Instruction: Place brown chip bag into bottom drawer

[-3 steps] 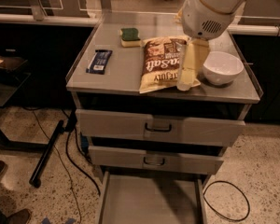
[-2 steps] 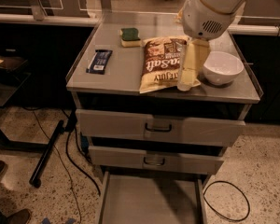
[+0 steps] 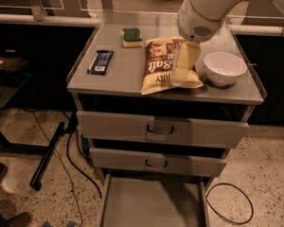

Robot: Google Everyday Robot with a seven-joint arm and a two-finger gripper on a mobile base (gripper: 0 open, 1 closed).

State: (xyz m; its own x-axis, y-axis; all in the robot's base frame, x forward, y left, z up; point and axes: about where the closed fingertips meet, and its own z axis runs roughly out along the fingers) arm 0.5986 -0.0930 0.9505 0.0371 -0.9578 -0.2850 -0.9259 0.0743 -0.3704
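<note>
Hanging over the crinkly brown chip bag [image 3: 158,67], the cream, slab-like hand [image 3: 182,77]: apart or together, cannot tell.

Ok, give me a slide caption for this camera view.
Gripper over the brown chip bag atop the cabinet, bottom drawer open below.

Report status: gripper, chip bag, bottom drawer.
Gripper above brown chip bag, right side. Bag flat on cabinet top, not in drawer. Bottom drawer open. White bowl just beside gripper.
</note>
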